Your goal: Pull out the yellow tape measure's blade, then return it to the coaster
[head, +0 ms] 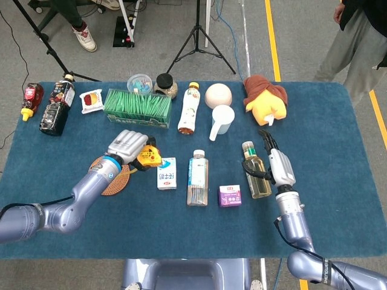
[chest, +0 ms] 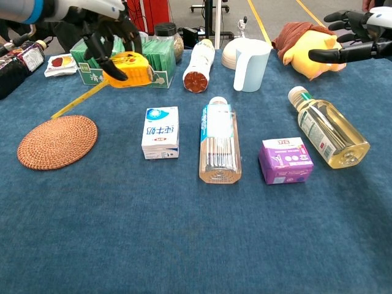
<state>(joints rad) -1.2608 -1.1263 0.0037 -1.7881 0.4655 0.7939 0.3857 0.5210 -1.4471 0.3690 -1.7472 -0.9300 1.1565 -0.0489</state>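
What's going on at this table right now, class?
The left hand grips the yellow tape measure in the air, above and behind the woven coaster, which lies bare on the blue table. No blade spans the table, and a yellow strap hangs from the case. The right hand is open and holds nothing, hovering over the oil bottle. The tape measure is not yet back on the coaster.
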